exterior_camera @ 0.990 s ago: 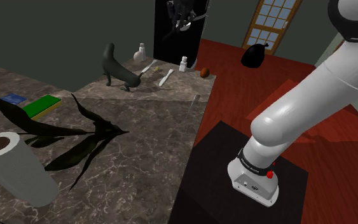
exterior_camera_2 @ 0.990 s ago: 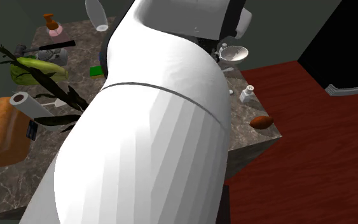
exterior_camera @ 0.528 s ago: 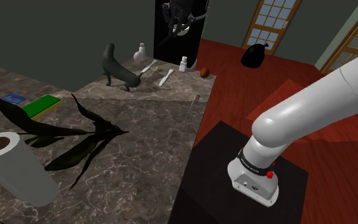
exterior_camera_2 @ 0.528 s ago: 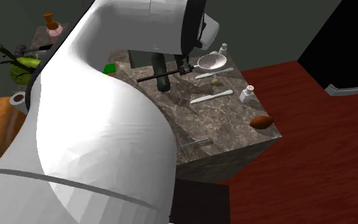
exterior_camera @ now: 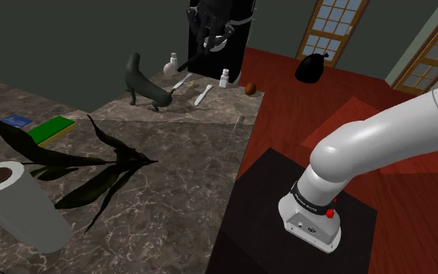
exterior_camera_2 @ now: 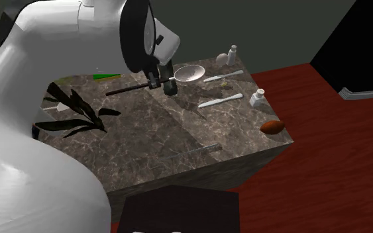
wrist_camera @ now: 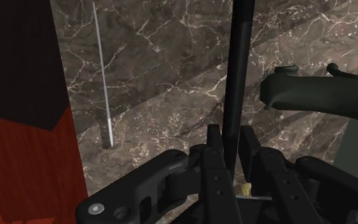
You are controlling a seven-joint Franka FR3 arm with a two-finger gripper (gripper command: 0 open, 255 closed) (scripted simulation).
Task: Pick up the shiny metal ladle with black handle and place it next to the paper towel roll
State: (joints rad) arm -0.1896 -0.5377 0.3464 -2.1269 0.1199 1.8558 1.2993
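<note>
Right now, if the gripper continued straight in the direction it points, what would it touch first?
Most likely the bare marble countertop. The gripper, shut on the ladle by its black handle, points down at it; the dark animal figurine stands off to one side. The distance is unclear.

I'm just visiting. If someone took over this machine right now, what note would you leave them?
Gripper: shut on the ladle, clasping its black handle.
The ladle is held in the air over the far end of the counter, as the shoulder view shows it.
Paper towel roll: at the counter's near end.
Done: pickup.
Left: carry the ladle over and set it down beside the roll.
</note>
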